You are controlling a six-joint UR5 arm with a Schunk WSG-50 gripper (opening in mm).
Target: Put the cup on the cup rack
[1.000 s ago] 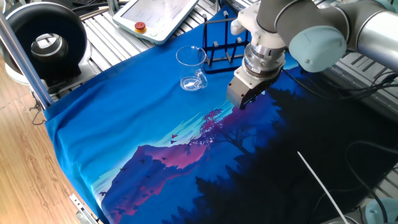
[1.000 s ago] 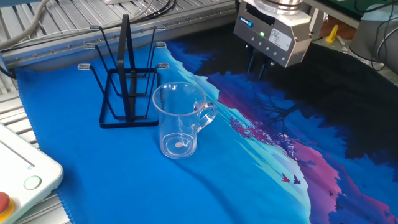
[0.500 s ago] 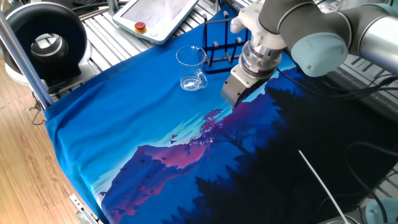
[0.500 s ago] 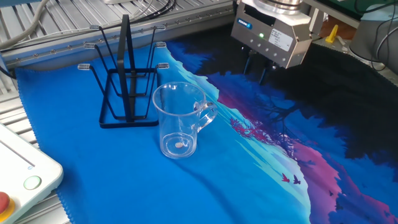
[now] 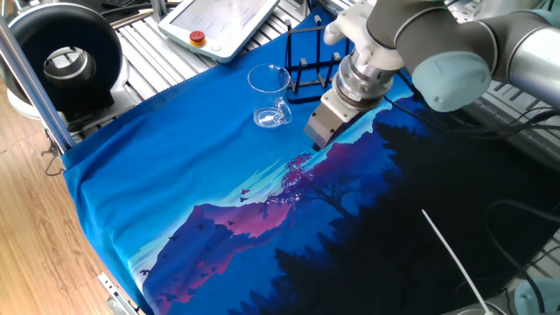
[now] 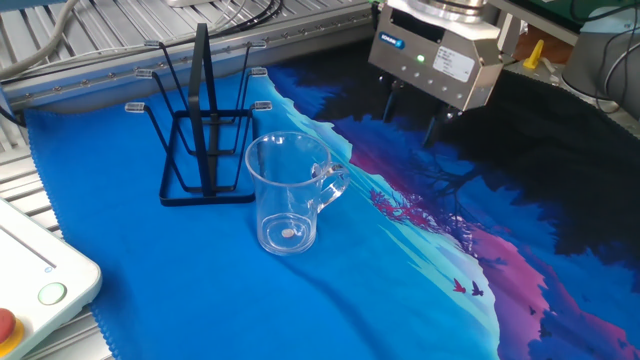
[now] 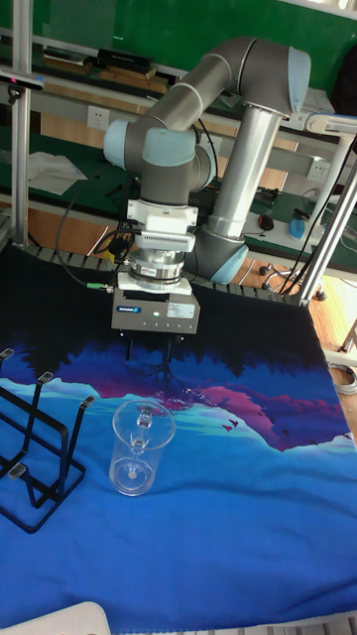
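The small clear glass mug with its side handle stood upright on the blue landscape-printed cloth covering the table, just beside the black wire cup rack with thin upright pegs, apart from it and on none of its pegs. The tool, grey-bodied on the UR5 arm, hung above the cloth near the mug on its handle side, touching nothing. Its two thin fingers stood parted with open space between them, gripping nothing at all.

So this looked like the approach step: the reach for the mug was on, the pick not yet made. In the tall fixed view the tool sat just behind the mug, the handle turned toward it. The next move called for lining the parted fingers over the rim or wall, descending and clamping firmly, since smooth glass could slip. After that came the lift, likely a tip-over, and threading the mug onto a peg without nudging the light rack.
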